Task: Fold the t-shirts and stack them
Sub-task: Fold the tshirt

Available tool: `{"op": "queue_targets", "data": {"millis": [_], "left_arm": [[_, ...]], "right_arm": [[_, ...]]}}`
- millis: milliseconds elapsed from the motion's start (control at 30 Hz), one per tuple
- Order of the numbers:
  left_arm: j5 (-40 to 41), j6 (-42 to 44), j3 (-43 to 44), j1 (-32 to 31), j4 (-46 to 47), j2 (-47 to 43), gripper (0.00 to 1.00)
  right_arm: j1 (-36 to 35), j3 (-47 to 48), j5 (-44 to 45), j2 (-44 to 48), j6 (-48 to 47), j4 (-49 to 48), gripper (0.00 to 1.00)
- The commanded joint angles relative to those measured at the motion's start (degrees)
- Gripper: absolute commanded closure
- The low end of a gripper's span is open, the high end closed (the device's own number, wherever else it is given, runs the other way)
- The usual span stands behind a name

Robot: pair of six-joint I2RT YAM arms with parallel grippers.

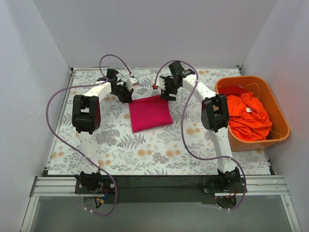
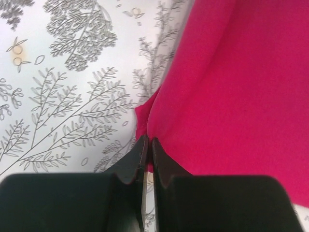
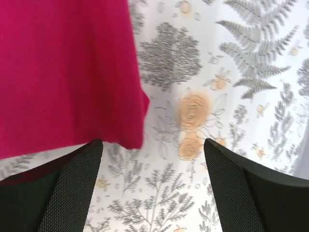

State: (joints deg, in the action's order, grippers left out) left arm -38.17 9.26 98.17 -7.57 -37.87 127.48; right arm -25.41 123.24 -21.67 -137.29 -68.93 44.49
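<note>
Magenta t-shirt (image 1: 149,112) lies folded into a compact, near-square pad at mid-table, slightly skewed, its far edge running left to right between the two grippers.

Left gripper (image 2: 147,142) is at the pad's far-left corner. Its jaws are all but closed, and a sliver of magenta between them suggests a pinch on the cloth edge.

Right gripper (image 3: 153,142) is at the far-right corner with its jaws spread wide and nothing held. The shirt's corner sits just inside its left finger.

The pad extends from both tools toward the near side, so any further fold would draw that way.

Orange-red t-shirts (image 1: 248,116) are heaped unfolded in the tub (image 1: 281,126) at the right edge of the table (image 1: 120,145), well apart from the pad. The right arm is the nearer one.

Only the right arm stands between the pad and the tub, and its cable loops over that stretch.
</note>
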Motion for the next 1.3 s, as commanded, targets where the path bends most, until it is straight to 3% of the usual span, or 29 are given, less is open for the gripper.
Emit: {"op": "queue_targets", "data": {"millis": [0, 167, 233, 333, 400, 600, 700, 833, 867, 1067, 1267], "left_arm": [[5.6, -3.4, 2.6, 0.8, 1.4, 1.0, 1.00], [9.6, -11.2, 4.2, 0.8, 4.7, 3.3, 0.87], [9.1, -14.3, 6.6, 1.0, 5.2, 4.0, 0.76], [7.0, -24.3, 6.9, 2.4, 9.5, 2.1, 0.60], [5.7, -32.6, 4.9, 4.0, 12.7, -1.3, 0.55], [-8.1, -48.3, -2.4, 4.6, 18.1, -10.5, 0.53], [-16.8, -54.0, -10.3, 2.1, 19.0, -16.4, 0.52], [-22.6, -68.2, -24.8, -3.6, 28.2, -22.9, 0.51], [-22.6, -72.9, -29.7, -4.8, 30.1, -24.8, 0.51], [-21.6, -85.9, -39.3, -8.3, 41.5, -21.8, 0.51], [-19.2, -86.8, -41.3, -5.5, 42.9, -12.2, 0.51]], "right_arm": [[0.7, -0.5, 4.2, 1.3, 7.4, -8.2, 0.07], [1.0, -5.3, 4.4, 8.5, 13.6, -9.2, 0.04], [1.1, -9.4, 2.7, 12.8, 15.3, -9.3, 0.05], [1.2, -13.1, -0.4, 17.5, 21.3, -9.0, 0.08], [1.2, -14.8, -2.7, 19.6, 25.7, -9.2, 0.10], [2.4, -15.1, -17.5, 22.1, 39.7, -9.1, 0.31], [2.4, -16.6, -28.1, 21.7, 47.6, -9.4, 0.39], [1.9, -19.3, -39.5, 18.1, 59.5, -10.2, 0.49], [1.7, -20.0, -40.4, 17.6, 62.4, -10.2, 0.51], [-0.5, -26.1, -42.0, 13.4, 67.9, -13.7, 0.53], [0.7, -32.6, -36.3, 7.3, 67.2, -15.2, 0.53]]}}
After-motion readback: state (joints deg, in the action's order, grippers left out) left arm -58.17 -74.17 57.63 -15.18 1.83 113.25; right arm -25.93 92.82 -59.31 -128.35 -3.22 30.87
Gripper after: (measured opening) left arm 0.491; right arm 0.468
